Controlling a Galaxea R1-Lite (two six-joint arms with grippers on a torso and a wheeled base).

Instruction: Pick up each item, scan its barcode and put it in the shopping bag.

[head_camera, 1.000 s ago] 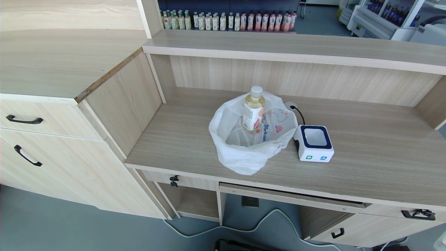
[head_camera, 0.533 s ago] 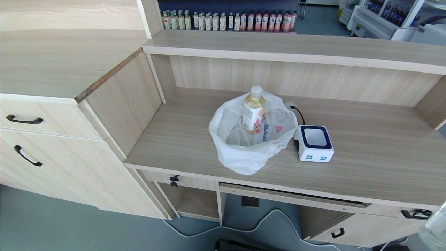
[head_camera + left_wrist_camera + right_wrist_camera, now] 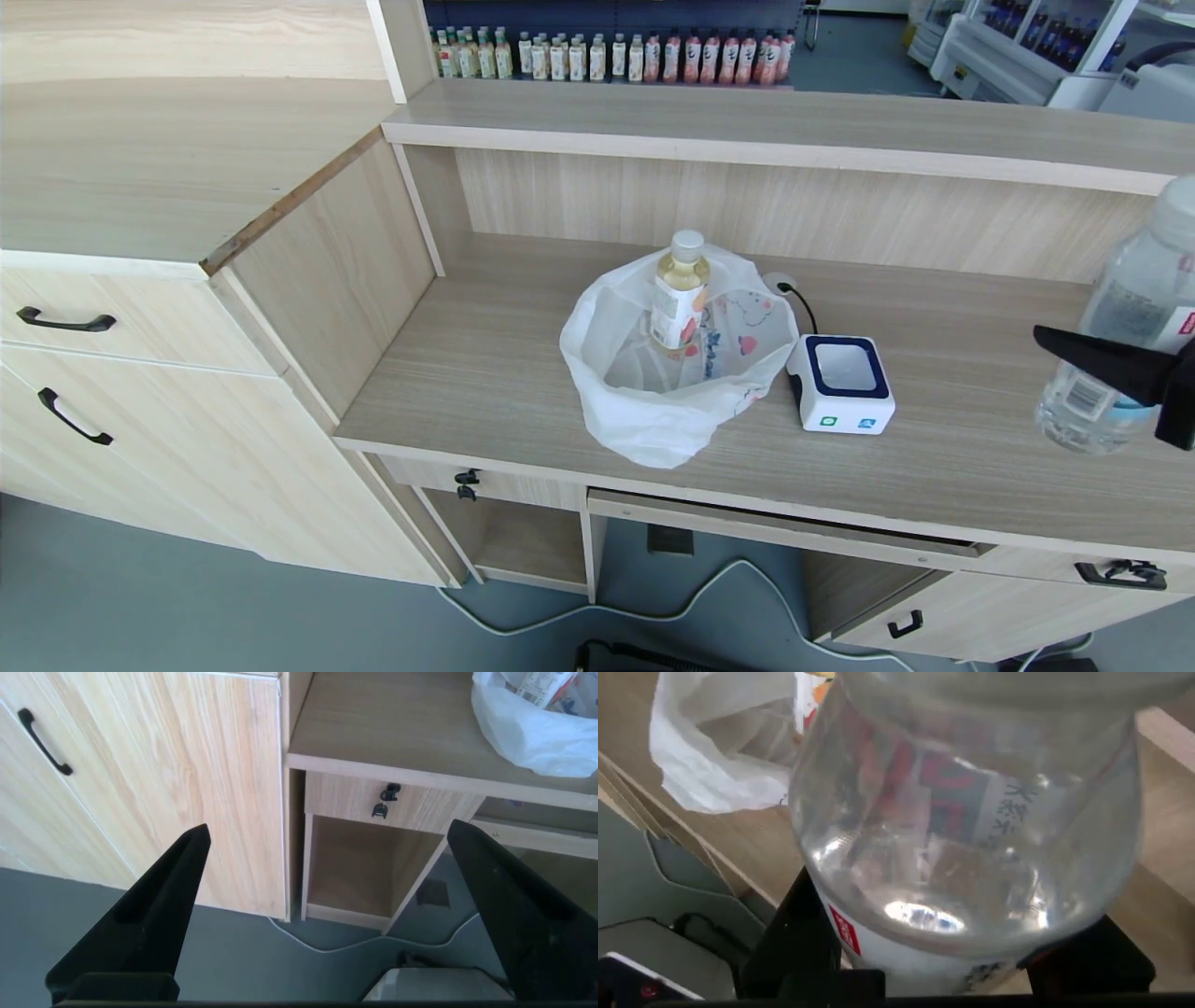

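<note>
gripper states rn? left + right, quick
Left gripper: open, holding nothing.
Right gripper: closed on the clear bottle.

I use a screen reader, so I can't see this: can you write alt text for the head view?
The right claw grips a clear water bottle at the picture's right edge. On the wooden counter, a tea bottle stands upright in an open white shopping bag, with a white scanner to its right.
</note>
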